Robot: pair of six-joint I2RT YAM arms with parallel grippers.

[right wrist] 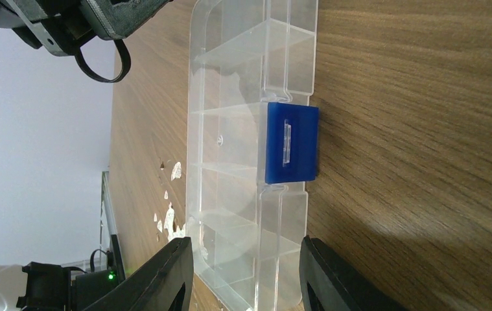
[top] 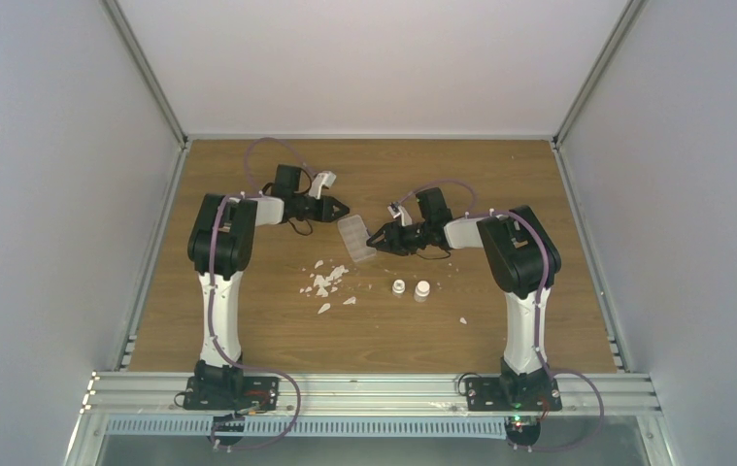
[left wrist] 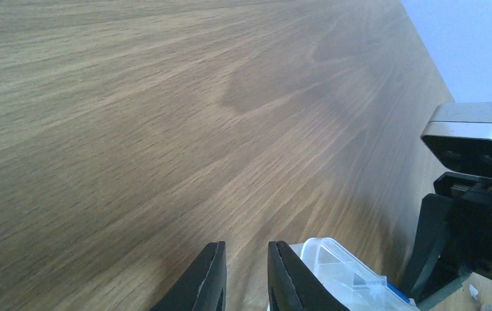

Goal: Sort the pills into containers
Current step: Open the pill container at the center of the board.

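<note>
At the left, the black two-finger left gripper [left wrist: 246, 253] is seen with its fingers slightly parted. Nothing lies between them but the brown wooden table [left wrist: 165, 129]. The flat clear plastic rectangular organiser box [right wrist: 230, 129] lies just to that gripper's right, near mid-table, its long axis running obliquely from far-left to near-right. No orange-yellow pills can be made out; only irregular white flakes [top: 323, 282] are scattered nearer the bases. At the right, the right gripper [right wrist: 246, 249] is spread wide and straddles the box's end across its short width, with the blue latch [right wrist: 292, 142] on one long side. Whether the walls are touched cannot be told. The right arm is judged the nearer.
</note>
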